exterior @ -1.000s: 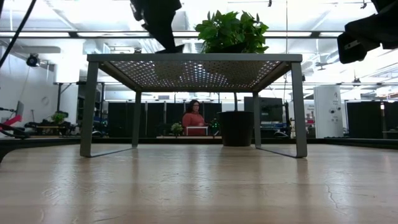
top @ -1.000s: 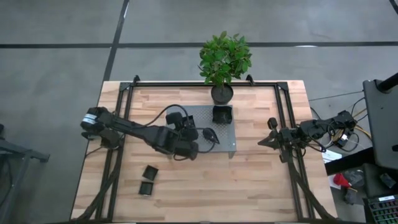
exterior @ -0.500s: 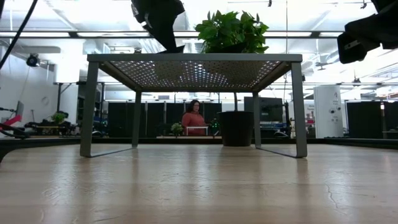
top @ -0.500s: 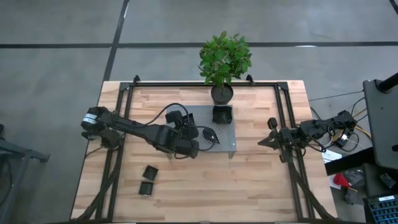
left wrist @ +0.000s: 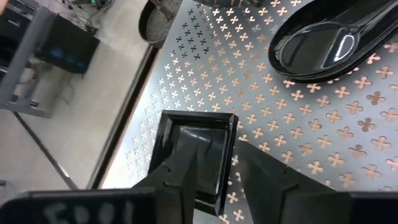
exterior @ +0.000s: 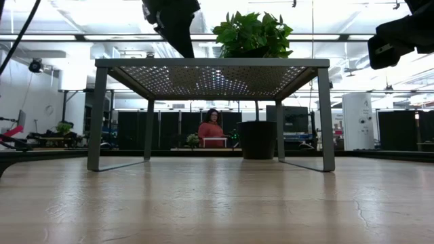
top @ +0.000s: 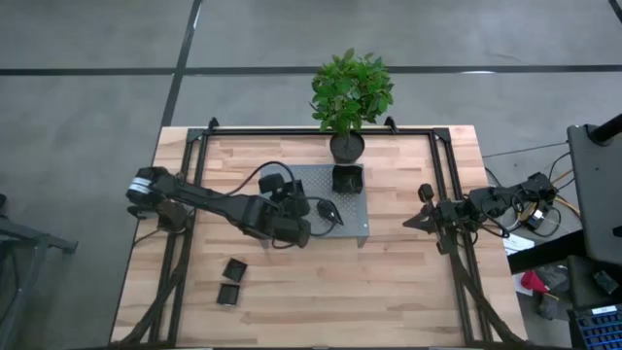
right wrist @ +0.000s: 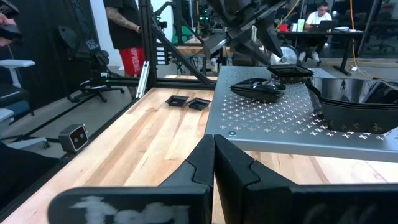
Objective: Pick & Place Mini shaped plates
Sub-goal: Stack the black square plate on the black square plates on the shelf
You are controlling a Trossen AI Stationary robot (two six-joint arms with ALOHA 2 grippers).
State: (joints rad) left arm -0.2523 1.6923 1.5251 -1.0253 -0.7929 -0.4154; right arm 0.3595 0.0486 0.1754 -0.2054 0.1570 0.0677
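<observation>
A square black mini plate (left wrist: 194,155) lies flat on the grey perforated platform (top: 352,226). My left gripper (left wrist: 221,149) stands open over it, one finger above the plate's hollow and the other outside its rim. A leaf-shaped plate (left wrist: 329,43) rests beside it on the platform, and a stack of square plates (top: 347,179) sits at the platform's far edge. Two more plates (top: 234,268) (top: 228,294) lie on the wooden table at the near left. My right gripper (top: 425,220) waits shut at the table's right, level with the platform. My left gripper comes at the square plate from above, slanting down, with the plate's one side rim (left wrist: 231,158) between its open fingers. I cannot tell whether either finger touches the plate. The plate lies flat on the platform.
A potted plant (top: 348,97) stands at the table's far edge behind the platform. The platform stands on four legs (exterior: 97,115) with free room beneath it. Black frame rails (top: 185,194) run along the table's left and right sides. People sit in the room beyond the table.
In the low view, the thin dark plate edge that showed at my left gripper's fingertips just above the platform top no longer shows. The left arm has stayed almost where it was.
</observation>
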